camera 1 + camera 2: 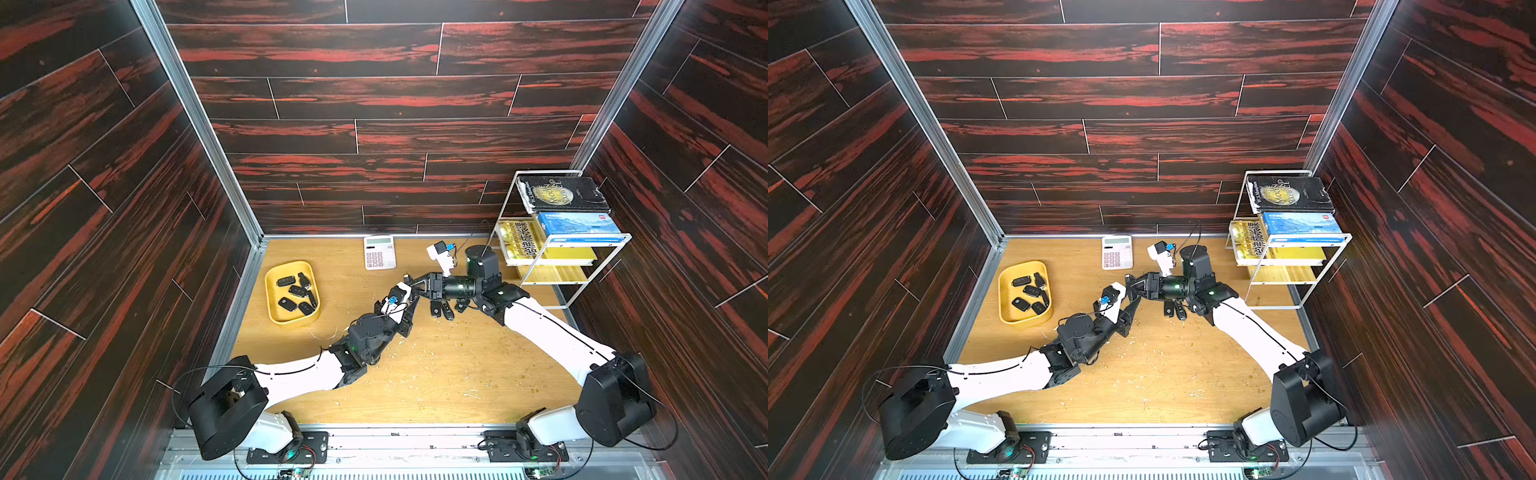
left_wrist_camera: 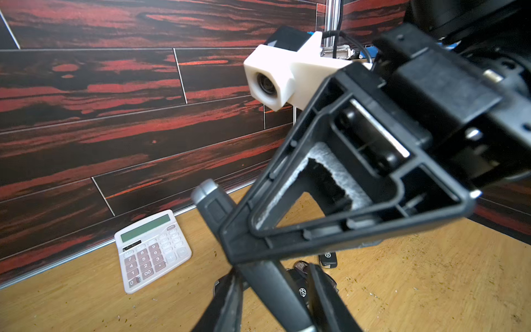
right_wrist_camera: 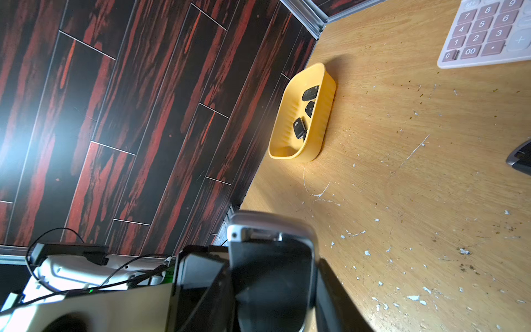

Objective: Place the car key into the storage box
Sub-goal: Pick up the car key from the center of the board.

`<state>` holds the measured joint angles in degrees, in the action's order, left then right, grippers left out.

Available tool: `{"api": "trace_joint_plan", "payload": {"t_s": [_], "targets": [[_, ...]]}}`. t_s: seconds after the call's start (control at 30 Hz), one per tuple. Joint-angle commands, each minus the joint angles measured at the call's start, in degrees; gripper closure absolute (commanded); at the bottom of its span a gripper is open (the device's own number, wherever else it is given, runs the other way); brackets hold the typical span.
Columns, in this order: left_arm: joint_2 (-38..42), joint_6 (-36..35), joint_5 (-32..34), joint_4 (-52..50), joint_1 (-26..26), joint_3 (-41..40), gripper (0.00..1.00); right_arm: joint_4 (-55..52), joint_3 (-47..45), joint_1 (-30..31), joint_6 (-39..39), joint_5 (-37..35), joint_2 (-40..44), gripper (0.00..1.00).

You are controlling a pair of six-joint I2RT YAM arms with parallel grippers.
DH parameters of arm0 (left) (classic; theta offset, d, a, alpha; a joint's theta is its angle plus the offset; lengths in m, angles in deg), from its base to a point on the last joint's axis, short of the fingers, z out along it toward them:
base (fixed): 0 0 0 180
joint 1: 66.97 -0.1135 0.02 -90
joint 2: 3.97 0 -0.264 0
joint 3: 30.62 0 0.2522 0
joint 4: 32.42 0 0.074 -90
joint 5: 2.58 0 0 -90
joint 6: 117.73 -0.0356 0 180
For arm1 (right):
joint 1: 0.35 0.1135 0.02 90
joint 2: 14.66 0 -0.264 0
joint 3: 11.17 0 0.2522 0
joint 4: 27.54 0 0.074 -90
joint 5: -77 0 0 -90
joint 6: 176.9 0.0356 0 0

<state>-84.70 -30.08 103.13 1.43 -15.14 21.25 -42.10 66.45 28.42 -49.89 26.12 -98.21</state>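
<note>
My right gripper (image 3: 270, 290) is shut on a black car key (image 3: 270, 258) with a silver end, held above mid-table. In the left wrist view the same car key (image 2: 270, 290) runs between the fingers of my left gripper (image 2: 274, 273). Those jaws stand on either side of it, with a gap on one side. In a top view the right gripper (image 1: 409, 280) and left gripper (image 1: 411, 301) meet tip to tip. The storage box (image 1: 272, 309), a yellow tray, lies at the far left and holds several black keys; it also shows in the right wrist view as the yellow storage box (image 3: 321, 115).
Three more keys (image 1: 441, 309) lie on the table under the right arm. A white calculator (image 1: 379, 251) lies by the back wall. A white wire book rack (image 1: 561, 253) with books stands at the back right. Dark walls enclose the table.
</note>
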Motion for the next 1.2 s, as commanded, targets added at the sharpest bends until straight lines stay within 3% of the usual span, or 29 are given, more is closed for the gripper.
{"api": "trace_joint_plan", "payload": {"t_s": [0.0, 0.27, 0.6, 0.67, 0.77, 0.83, 1.17], "targets": [[-0.3, 0.3, 0.6, 1.8, 0.2, 1.8, 0.61, -0.4, -1.1, 0.4, -0.7, 0.3, 1.2, 0.61], [0.1, 0.7, 0.9, 1.7, 0.2, 2.1, 0.83, -0.4, -2.1, 0.4, -0.6, -0.2, 1.6, 0.61], [1.3, 0.8, 1.4, 1.1, 0.2, 1.4, 0.84, 0.8, -3.0, 0.5, -0.2, 0.0, 1.4, 0.60], [1.4, 0.9, 1.4, 1.1, 0.2, 1.4, 0.86, 0.8, -3.1, 0.6, -0.2, 0.0, 1.4, 0.55], [1.1, 0.9, 1.3, 0.7, 0.2, 1.5, 0.86, 0.4, -3.2, 0.7, -0.5, -1.0, 1.6, 0.39], [1.2, 1.0, 1.3, 0.5, 0.2, 1.4, 0.86, 0.2, -3.2, 0.7, -0.7, -1.6, 1.6, 0.02], [1.7, 1.7, 3.2, -0.3, 0.2, 0.4, 0.89, 0.2, -1.5, 0.7, -0.9, -2.5, 0.7, 0.01]]}}
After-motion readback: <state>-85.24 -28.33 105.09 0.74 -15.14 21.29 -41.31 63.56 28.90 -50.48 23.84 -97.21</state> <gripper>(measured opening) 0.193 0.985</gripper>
